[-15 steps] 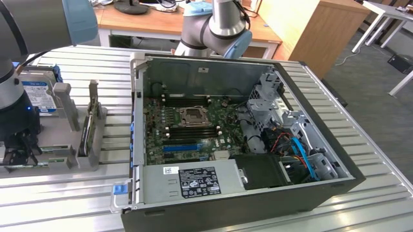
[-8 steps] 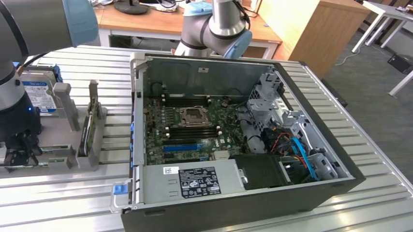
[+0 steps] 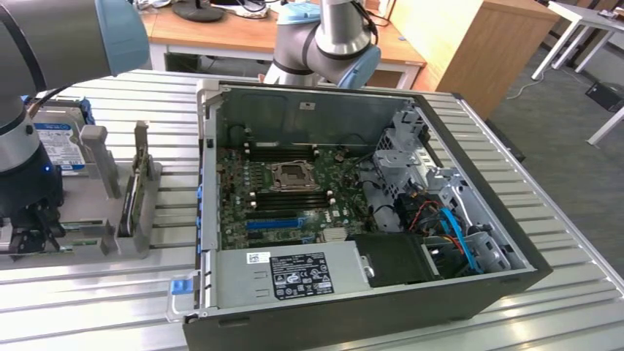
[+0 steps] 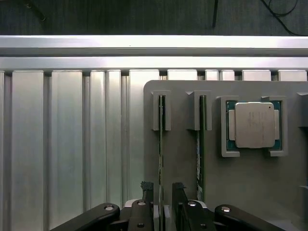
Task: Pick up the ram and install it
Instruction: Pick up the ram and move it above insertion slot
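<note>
The pick-up step is in hand. The tool stands wide, a finger on either side of the ram, which sits on edge in a grey holder on the tabletop, near the processor. Nothing is gripped yet. A sound grip likely calls for centring on the thin board. The tool hides the ram's near end, and the slots inside the computer case are hard to make out.

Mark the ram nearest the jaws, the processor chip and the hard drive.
ram [image 4: 161, 144]: wrist view, thin edge.
processor chip [image 4: 254, 124]: wrist view, silver lid.
hard drive [image 3: 57, 142]: exterior view, blue label.
</note>
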{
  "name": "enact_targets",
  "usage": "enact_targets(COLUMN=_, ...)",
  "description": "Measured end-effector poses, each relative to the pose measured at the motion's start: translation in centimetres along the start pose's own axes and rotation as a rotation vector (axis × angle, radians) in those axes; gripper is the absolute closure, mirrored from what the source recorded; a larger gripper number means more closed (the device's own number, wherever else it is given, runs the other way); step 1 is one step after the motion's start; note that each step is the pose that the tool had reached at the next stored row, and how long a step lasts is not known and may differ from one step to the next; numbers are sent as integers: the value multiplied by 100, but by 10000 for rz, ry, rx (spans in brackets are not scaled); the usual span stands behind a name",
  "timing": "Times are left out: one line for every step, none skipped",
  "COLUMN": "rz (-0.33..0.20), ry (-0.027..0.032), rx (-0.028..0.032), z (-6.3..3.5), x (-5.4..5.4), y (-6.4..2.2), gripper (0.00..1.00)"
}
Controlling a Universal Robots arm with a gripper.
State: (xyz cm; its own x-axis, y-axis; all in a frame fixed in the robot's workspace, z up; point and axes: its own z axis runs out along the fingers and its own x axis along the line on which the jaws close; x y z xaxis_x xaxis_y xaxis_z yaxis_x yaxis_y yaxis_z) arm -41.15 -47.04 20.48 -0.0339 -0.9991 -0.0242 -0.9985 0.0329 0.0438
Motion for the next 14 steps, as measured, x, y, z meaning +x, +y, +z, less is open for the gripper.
enact_targets(rz=-1, ry=0, rx=0, z=11, x=-1, y=0, gripper=70)
enact_targets(rz=-1, ry=0, rx=0, z=22, x=-1, y=-1, gripper=70)
enact_targets(rz=-2, ry=0, rx=0, z=28, x=-2, y=-1, gripper=70)
enact_targets(rz=-2, ry=1, rx=-1, z=29, x=-2, y=-1, gripper=70)
enact_targets(rz=-2, ry=2, rx=-3, z=29, x=-2, y=-1, gripper=70)
enact_targets(rz=-2, ry=2, rx=-3, z=29, x=-2, y=-1, gripper=70)
enact_targets(rz=-2, ry=0, rx=0, z=34, x=-2, y=-1, gripper=70)
enact_targets(rz=-2, ry=-2, rx=4, z=43, x=-3, y=-2, gripper=70)
enact_targets(rz=-2, ry=-1, rx=2, z=48, x=-2, y=-2, gripper=70)
enact_targets(rz=-2, ry=1, rx=-1, z=49, x=-2, y=-2, gripper=70)
enact_targets(rz=-2, ry=2, rx=-2, z=49, x=-2, y=-2, gripper=70)
enact_targets(rz=-2, ry=2, rx=-2, z=49, x=-2, y=-2, gripper=70)
enact_targets(rz=-2, ry=1, rx=-1, z=50, x=-2, y=-2, gripper=70)
enact_targets(rz=-2, ry=0, rx=0, z=50, x=-2, y=-2, gripper=70)
